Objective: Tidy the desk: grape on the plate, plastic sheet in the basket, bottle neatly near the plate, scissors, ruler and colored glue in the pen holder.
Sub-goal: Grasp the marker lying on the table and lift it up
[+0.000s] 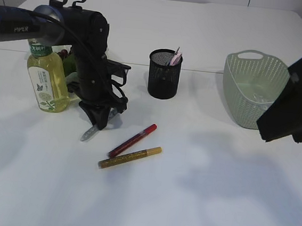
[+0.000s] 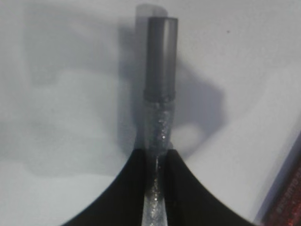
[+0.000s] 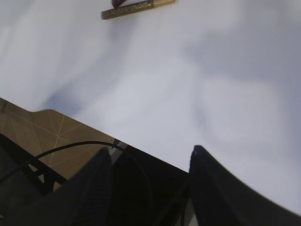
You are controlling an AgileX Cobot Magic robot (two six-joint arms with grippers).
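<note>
Glue pens number three in the exterior view: a silver one (image 1: 90, 133) under the left claw (image 1: 101, 120), a red (image 1: 133, 140) and a gold (image 1: 130, 157) at centre. One bottle (image 1: 46, 77), pen holder (image 1: 164, 74) and basket (image 1: 251, 88) stand behind. Left wrist view: fingers (image 2: 124, 188) clamp the silver pen. Right wrist view: right claw (image 3: 149, 186) hangs apart, lower frame.

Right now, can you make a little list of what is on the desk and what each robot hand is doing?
left gripper: closed on the silver glitter glue pen, low at the table
right gripper: open, empty, above the table
red glue pen: lying on the table
gold glue pen: lying beside the red one
pen holder: upright, something pink inside
basket: right side of the table
bottle: upright, left side
</note>
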